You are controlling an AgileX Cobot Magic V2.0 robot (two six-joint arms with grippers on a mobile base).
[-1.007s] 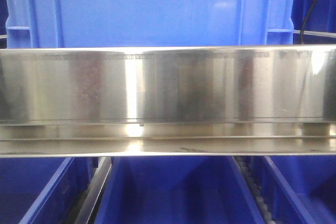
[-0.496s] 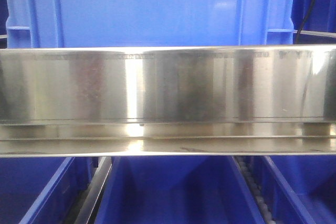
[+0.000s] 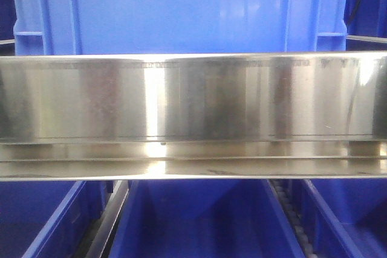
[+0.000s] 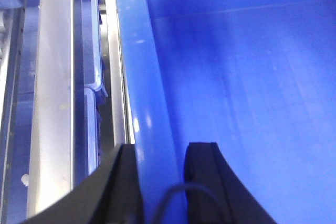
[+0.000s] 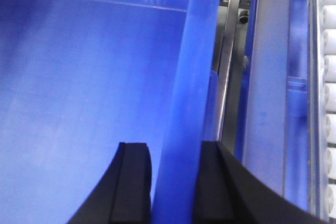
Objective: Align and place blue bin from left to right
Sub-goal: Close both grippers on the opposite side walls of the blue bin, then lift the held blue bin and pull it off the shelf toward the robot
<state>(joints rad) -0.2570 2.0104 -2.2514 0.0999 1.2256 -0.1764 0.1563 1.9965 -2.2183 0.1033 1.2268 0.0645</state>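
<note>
Grippers (image 4: 163, 150) (image 5: 172, 148) tight on blue bin (image 3: 181, 10) rim

Steel rail (image 3: 193, 98) blocks the front; blue bin (image 3: 181, 10) interior open

Polished steel shelf rail (image 3: 193, 98) with glare streaks, deep-blue bins (image 3: 193, 222) below, white roller track (image 5: 329, 103)

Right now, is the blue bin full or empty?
Empty where visible: the blue bin shows only bare inner walls in both wrist views.
</note>
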